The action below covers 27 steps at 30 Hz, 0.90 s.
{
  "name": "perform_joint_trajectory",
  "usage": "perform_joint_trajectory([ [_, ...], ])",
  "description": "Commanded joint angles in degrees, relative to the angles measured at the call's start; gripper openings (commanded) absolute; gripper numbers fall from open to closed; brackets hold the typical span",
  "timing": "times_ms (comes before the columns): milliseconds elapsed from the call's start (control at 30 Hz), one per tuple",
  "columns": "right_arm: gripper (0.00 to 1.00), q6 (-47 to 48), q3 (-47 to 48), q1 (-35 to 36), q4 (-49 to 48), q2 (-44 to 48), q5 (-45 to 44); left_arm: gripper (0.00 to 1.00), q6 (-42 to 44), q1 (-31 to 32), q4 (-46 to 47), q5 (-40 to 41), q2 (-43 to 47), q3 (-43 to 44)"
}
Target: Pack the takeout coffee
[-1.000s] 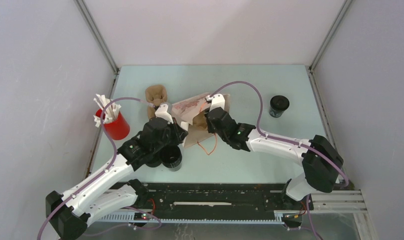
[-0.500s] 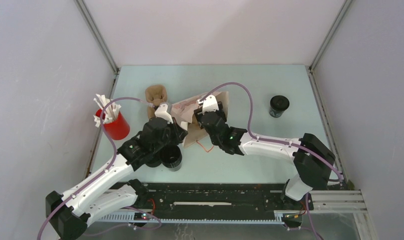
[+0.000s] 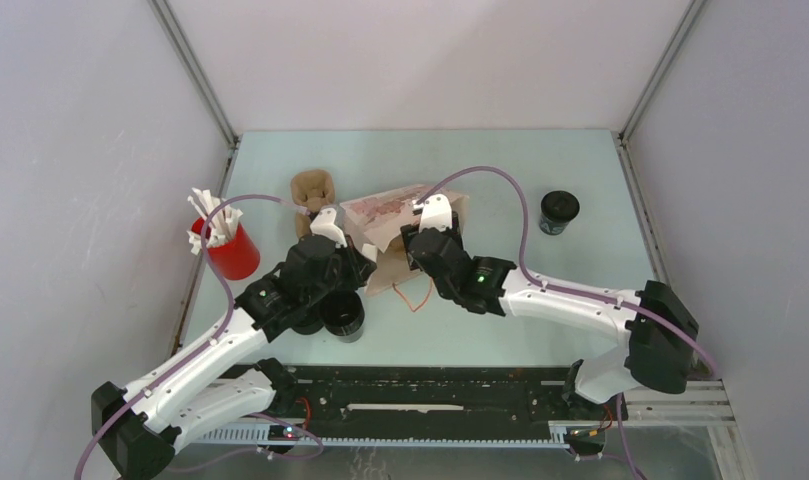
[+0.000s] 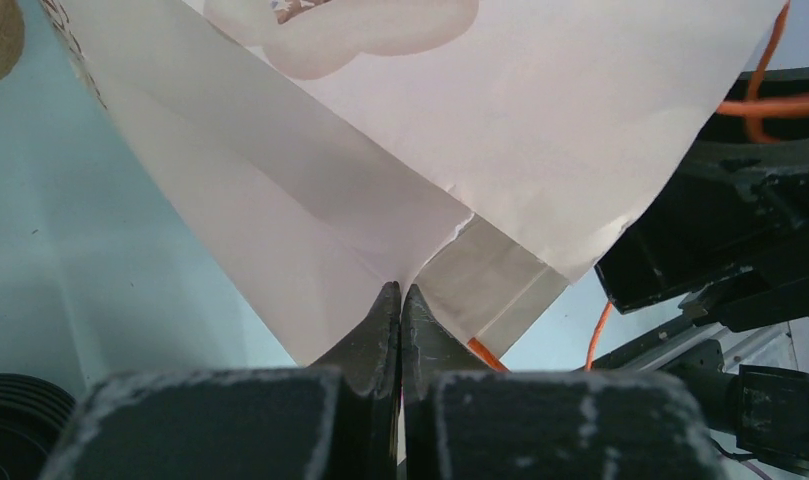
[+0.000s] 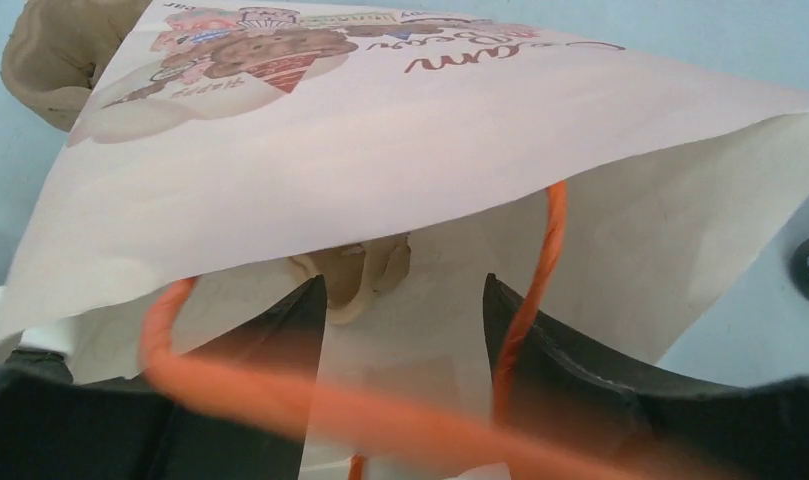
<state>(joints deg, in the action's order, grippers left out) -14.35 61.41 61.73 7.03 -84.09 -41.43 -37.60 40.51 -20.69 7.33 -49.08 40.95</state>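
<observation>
Three black lidded coffee cups show in the top view: one (image 3: 559, 211) stands alone at the far right, one (image 3: 346, 315) stands by my left arm, and a third (image 3: 302, 323) is mostly hidden under that arm. A white printed paper bag (image 3: 395, 222) with orange handles lies at mid-table. My left gripper (image 3: 366, 262) is shut on the bag's edge (image 4: 420, 250), pinching the paper. My right gripper (image 5: 405, 300) is open with its fingers (image 5: 305, 320) inside the bag's mouth, under the lifted top panel (image 5: 380, 150). No cup is held.
A red cup with white sticks (image 3: 230, 250) stands at the left wall. A brown pulp carrier (image 3: 313, 190) lies behind the bag and shows in the right wrist view (image 5: 50, 55). Orange handles (image 5: 530, 300) loop across my right fingers. Grey walls close in three sides.
My right gripper swung left and then back right at the bag's mouth, and the bag's top panel now stands higher and wider. My left gripper has kept its pinch on the bag.
</observation>
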Motion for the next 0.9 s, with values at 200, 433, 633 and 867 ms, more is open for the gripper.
perform_joint_trajectory([
  [200,0.59,-4.03,2.22,-1.29,-1.22,-4.02,-0.24,0.0,-0.45,0.35,0.21,0.66,0.67,3.53],
  [433,0.44,6.47,3.04,-0.91,-10.71,-9.8,-5.65,0.0,-0.53,0.35,0.05,0.58,0.48,3.63],
  [633,0.36,16.93,6.23,-1.72,-15.08,-15.21,-13.63,0.0,-0.53,0.35,-0.15,0.64,0.48,3.52],
  [867,0.63,27.34,6.2,-1.4,-21.92,-15.67,-14.01,0.0,-0.63,0.36,-0.14,0.87,0.71,3.41],
])
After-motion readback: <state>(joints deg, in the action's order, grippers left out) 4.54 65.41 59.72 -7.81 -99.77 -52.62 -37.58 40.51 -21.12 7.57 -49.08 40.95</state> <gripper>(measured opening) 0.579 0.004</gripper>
